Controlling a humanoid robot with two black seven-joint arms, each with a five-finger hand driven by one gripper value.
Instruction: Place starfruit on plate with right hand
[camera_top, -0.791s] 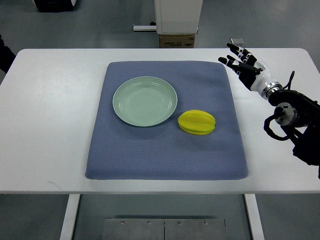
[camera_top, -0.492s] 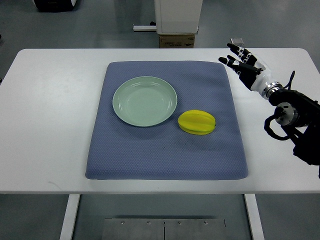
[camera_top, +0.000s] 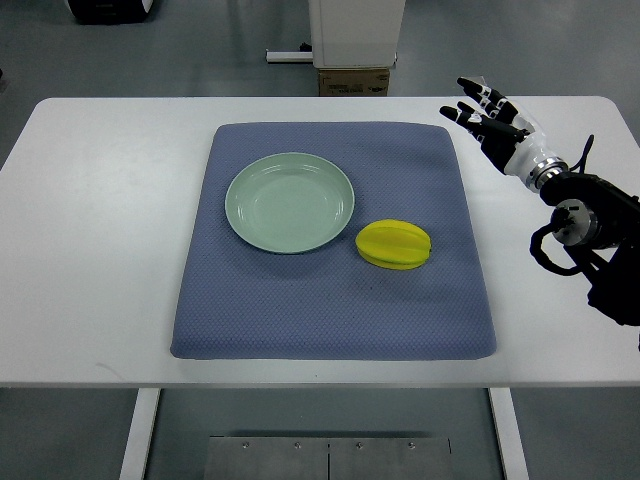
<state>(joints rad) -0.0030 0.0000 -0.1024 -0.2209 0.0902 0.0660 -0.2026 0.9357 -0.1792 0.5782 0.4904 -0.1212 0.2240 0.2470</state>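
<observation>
Reading across from the left, the plate (camera_top: 290, 202) is sitting empty on the blue mat (camera_top: 330, 300), which is lying across the white table (camera_top: 100, 200), and just beside the plate's right rim, not quite touching it, the starfruit (camera_top: 394, 245) is resting on the mat. Well apart, out past the mat's far right corner, the right hand (camera_top: 492, 118) is hovering over bare table with its fingers (camera_top: 470, 84) spread wide and holding nothing; no left arm is showing. This looks like the very start of the reach, so the hand is needing to swing in toward the fruit and come down over it, fingers wide enough to span its ridged body, closing gently because the ribs could let it roll or slip. The carry to the plate is a short hop leftward. Against the earlier frames, the hand is sitting slightly higher and further right in the picture, while plate and fruit are unmoved.
</observation>
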